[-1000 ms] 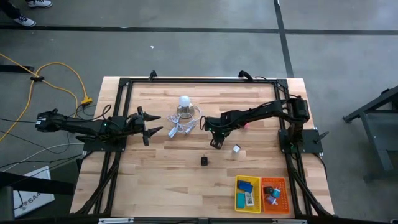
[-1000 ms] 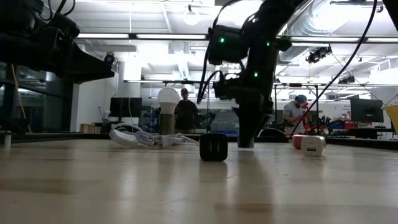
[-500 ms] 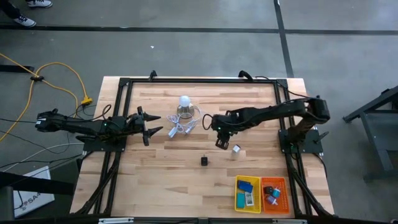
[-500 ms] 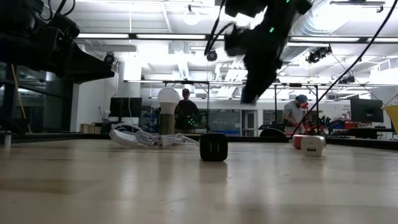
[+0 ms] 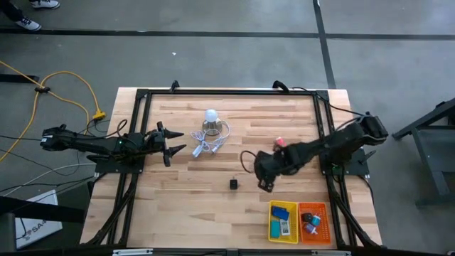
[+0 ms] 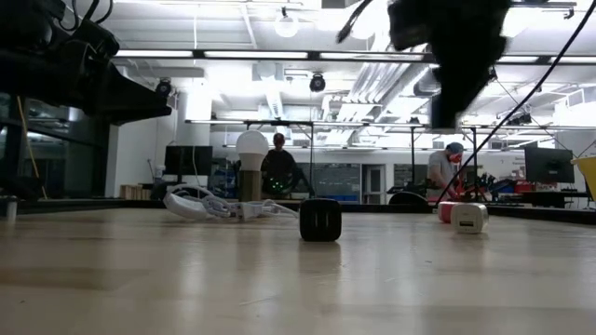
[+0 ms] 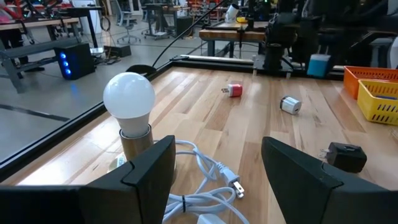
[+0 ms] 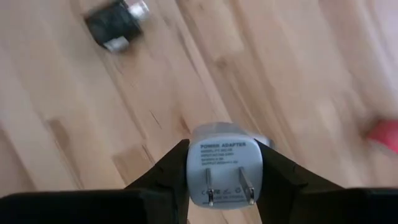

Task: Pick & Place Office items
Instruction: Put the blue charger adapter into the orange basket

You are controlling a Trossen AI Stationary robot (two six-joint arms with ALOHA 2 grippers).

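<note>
From above, the right gripper hangs just right of the black plug; the left gripper, jaws wide, waits beside the bulb. The right wrist view shows the fingers clamped on a white adapter.

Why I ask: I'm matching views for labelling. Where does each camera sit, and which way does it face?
High: above, facing straight down on the table; both arms show.
Low: table-top height, facing level across into the room; arms overhead.
Left wrist: forward past the open left gripper to the bulb.
Right wrist: down past the right gripper, shut on a white adapter.
Shared: high and low both show the black adapter.
</note>
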